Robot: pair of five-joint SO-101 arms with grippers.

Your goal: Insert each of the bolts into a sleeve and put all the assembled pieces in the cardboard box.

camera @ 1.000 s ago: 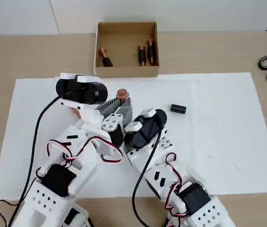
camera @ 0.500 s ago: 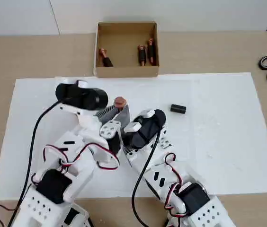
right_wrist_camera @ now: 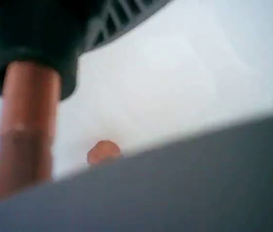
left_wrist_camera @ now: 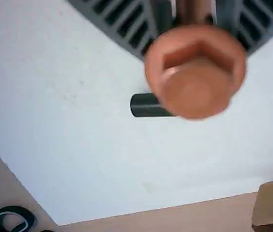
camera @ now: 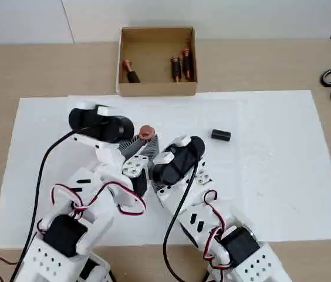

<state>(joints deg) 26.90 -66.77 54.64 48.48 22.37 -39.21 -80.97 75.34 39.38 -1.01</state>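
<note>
Left arm [camera: 95, 176] is folded in low over the white sheet [camera: 271, 176], and the left claw [camera: 146, 142] is pinched narrow on a copper bolt [camera: 147, 131], head facing up. Right arm [camera: 180, 160] crouches just beside it. Its wrist view shows a copper shaft poking out of a black sleeve [right_wrist_camera: 30, 38], but I can't tell the right claw [right_wrist_camera: 141, 96] grip. A spare sleeve [camera: 220, 135] lies loose on the sheet nearby. Three assembled pieces [camera: 176, 67] sit in the cardboard box [camera: 156, 89] at the worktop's [camera: 13, 70] far side.
</note>
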